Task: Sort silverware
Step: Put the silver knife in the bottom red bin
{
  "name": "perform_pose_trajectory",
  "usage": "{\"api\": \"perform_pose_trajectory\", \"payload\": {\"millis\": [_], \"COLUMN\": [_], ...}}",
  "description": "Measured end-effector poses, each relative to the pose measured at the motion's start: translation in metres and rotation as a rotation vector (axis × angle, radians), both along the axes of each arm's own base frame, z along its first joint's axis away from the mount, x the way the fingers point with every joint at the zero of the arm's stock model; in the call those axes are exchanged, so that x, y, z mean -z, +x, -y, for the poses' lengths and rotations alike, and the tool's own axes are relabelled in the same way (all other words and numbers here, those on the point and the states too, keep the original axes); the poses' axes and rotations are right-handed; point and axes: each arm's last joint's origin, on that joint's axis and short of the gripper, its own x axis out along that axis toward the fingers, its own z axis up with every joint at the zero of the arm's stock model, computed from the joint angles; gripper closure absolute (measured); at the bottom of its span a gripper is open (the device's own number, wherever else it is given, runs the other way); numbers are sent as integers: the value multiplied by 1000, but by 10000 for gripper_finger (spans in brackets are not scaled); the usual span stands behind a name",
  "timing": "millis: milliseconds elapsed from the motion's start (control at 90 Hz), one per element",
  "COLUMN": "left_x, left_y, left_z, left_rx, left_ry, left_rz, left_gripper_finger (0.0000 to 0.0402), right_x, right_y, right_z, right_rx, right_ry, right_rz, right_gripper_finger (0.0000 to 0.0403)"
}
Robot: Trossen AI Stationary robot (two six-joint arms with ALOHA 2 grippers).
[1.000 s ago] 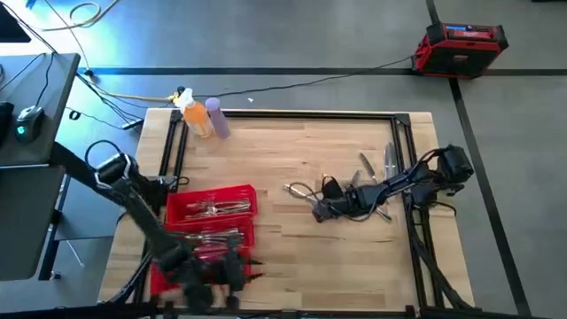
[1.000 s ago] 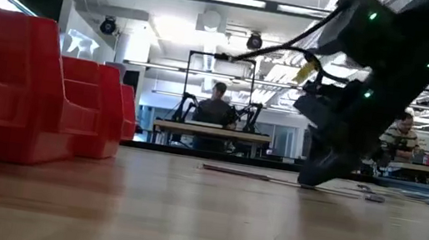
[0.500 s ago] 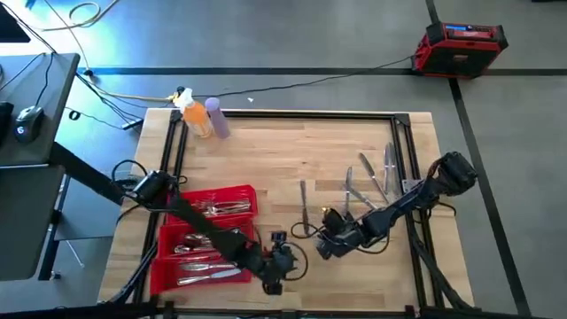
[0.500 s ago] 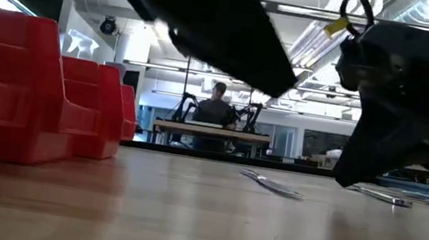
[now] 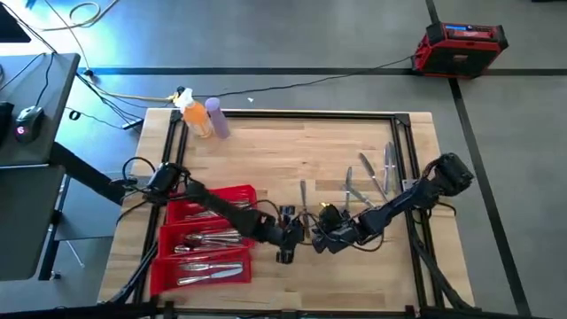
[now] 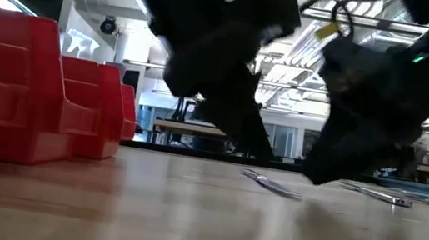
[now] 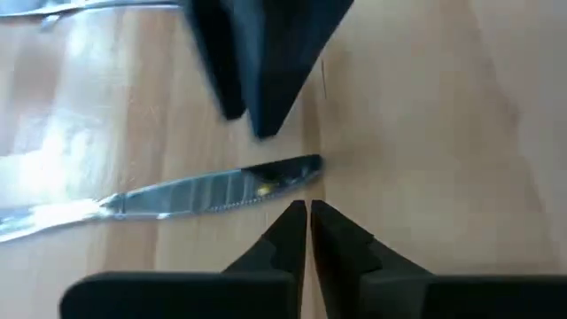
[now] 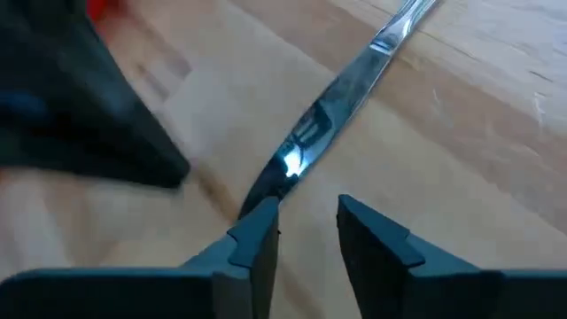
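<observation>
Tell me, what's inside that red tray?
The red tray holds piles of silverware in three compartments. The left arm crosses its upper part, hiding some pieces; kinds can't be told.

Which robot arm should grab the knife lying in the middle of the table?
Probably the right. Its end effector is open with the knife tip at its fingers, while the left end effector is shut beside the blade.
</observation>
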Motion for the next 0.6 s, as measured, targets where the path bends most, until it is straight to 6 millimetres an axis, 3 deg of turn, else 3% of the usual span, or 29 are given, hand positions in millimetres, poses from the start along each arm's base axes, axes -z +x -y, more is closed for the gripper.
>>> {"api": "perform_pose_trajectory", "payload": {"millis": [78, 233, 600], "left_x": [17, 31, 43], "left_y": [5, 10, 21], "left_z": [-9, -20, -27], "left_rx": [27, 37, 101], "left_ry": [1, -23, -53], "left_rz": [-43, -79, -17], "left_gripper_finger": [400, 401, 401], "right_x": [7, 17, 20], "right_y": [6, 11, 9], "right_z": [6, 11, 3], "right_rx": [10, 5, 0], "right_ry": [22, 21, -17], "right_rz": [-9, -21, 18], "right_gripper_finger": [281, 264, 261]}}
